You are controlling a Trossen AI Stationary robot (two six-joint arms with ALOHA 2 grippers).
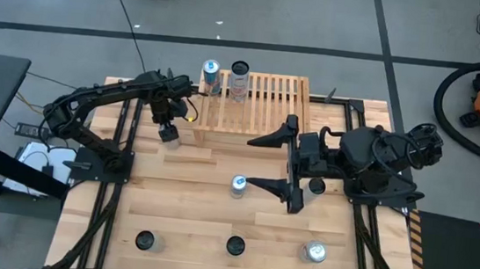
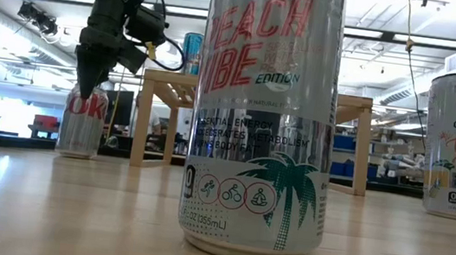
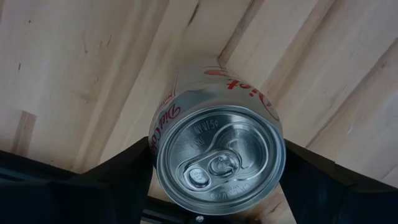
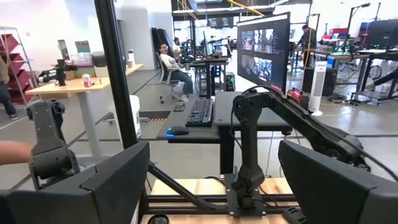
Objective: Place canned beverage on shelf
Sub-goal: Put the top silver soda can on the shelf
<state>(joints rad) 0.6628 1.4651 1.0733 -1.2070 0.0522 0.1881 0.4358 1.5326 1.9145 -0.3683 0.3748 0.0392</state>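
Note:
A silver Diet Coke can [image 3: 221, 155] stands on its base on the plank table, just left of the shelf [image 1: 264, 110]; it also shows in the low view [image 2: 82, 123]. My left gripper [image 1: 168, 132] is over it, pointing down, shut on its top. The shelf is a low light-wood slatted rack at the table's far side. A blue can [image 1: 211, 74] and a white can [image 1: 239, 80] stand on the shelf's left end. My right gripper [image 1: 271, 164] is wide open and empty, level above the table's middle, right of a silver can [image 1: 238, 185]. My left gripper pinches the Diet Coke can between its two fingers, one [image 3: 124, 168] on each side of the can's upper wall [image 3: 163, 134]. The fingers come from above and point down. The can stands upright with its base on the table.
Several more cans stand on the table: three along the near edge, a dark-topped one [image 1: 145, 241], the Peach Vibe one [image 2: 263, 123] and another [image 1: 313, 251], and one [image 1: 316, 186] under the right arm. A silver can stands on the planks between the near cans and the shelf.

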